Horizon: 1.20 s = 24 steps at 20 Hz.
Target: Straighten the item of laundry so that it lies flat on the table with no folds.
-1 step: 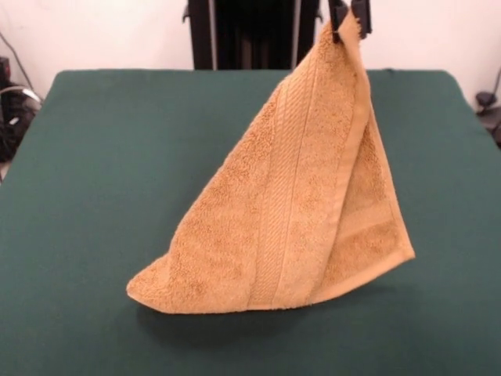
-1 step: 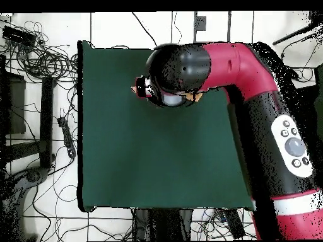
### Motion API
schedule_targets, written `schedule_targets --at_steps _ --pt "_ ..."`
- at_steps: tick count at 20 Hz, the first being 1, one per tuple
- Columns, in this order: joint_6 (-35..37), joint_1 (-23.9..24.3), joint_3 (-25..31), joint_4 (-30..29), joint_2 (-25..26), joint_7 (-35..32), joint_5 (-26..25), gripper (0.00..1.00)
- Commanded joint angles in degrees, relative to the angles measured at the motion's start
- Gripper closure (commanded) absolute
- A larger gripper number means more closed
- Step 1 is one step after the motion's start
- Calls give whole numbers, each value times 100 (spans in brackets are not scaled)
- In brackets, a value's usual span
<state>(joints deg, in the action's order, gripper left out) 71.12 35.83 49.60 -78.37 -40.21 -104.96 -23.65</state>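
Dark green cloth covers the whole table [image 1: 94,196], and nothing sits on it but the towel, with a soft shadow under the towel's near edge. Closest to the camera in the front view is the bottom hem of the orange-tan hand towel [image 1: 290,211]. It touches the table a bit right of the middle and runs from a rounded corner low on the left up to a sharper corner on the right.

From that base the towel goes up like a sail or a tent, narrowing to a point at the top, so its long axis is pretty much vertical with a lean to the right. One ribbed border band runs diagonally up the face of it. A hemmed edge folds over on the right side, so the cloth is doubled there, not flat.

Up at the peak, the gripper [image 1: 350,22] shows only as two black fingertips at the top edge of the front view. They're pinched together right on the towel's top corner, with the cloth sticking up between them.

Behind that are the dark pedestal and a white wall.

From overhead, the red and black arm [image 2: 252,94] reaches over the table and hides nearly all of the towel. Just an orange sliver peeks out beside the wrist. Cables lie tangled on the floor [image 2: 38,75] around the table.
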Motion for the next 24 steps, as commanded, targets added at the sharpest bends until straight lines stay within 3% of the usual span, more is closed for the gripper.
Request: schedule_targets --at_steps 1,15,24 --pt "-734 40 -335 -1630 -219 -464 150 100" --pt "-1788 480 -317 -2902 -300 -221 -12 100" --pt "-1718 641 -409 -3191 -367 -7 -130 100"
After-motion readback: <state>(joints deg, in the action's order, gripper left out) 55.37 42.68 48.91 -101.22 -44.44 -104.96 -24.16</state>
